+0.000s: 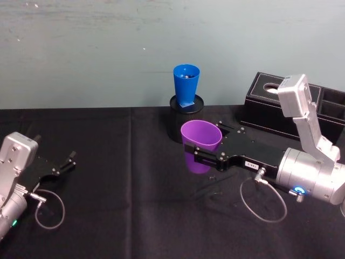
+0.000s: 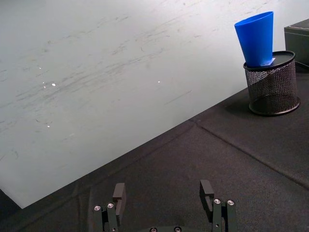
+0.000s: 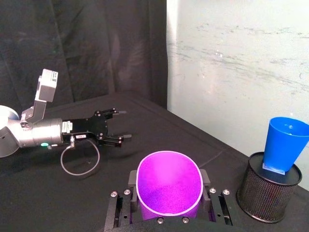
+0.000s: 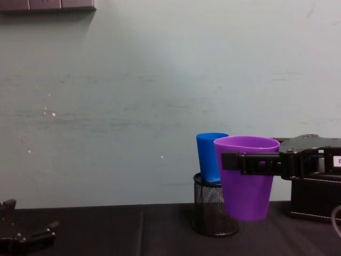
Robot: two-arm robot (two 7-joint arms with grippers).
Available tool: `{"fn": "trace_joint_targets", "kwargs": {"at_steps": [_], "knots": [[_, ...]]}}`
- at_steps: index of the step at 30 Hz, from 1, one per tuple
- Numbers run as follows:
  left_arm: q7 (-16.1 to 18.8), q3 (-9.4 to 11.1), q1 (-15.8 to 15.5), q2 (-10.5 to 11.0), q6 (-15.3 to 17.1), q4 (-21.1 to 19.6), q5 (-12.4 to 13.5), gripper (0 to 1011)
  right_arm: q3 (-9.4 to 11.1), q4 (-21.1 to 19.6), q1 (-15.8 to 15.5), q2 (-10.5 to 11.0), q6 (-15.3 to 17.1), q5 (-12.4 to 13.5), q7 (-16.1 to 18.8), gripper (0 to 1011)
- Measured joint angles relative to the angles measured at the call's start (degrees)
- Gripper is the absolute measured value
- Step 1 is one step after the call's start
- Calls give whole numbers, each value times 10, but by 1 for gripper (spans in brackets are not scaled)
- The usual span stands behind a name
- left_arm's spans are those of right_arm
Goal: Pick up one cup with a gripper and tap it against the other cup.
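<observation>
Risk: swing hard and your right gripper [image 1: 204, 151], jaws clamping purple cup [image 1: 200, 137], could topple blue cup [image 1: 186, 85] off mesh holder [image 1: 177, 121]; left gripper [image 1: 63, 164] idle, jaws wide.

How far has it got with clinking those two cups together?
Picking up looks done: the right gripper is clamped on the purple cup, which hangs clear of the table. The blue cup stands on the upturned mesh pen holder behind it, with a gap between the cups in the head view. The tap itself is not yet done. The left gripper rests open at the table's left.
</observation>
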Motion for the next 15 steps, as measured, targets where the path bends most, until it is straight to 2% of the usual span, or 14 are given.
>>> {"fn": "trace_joint_targets", "kwargs": {"at_steps": [15], "knots": [[0, 0, 0, 0, 0, 0, 0, 1000, 0, 0, 0, 0, 0, 0, 0, 715]]}}
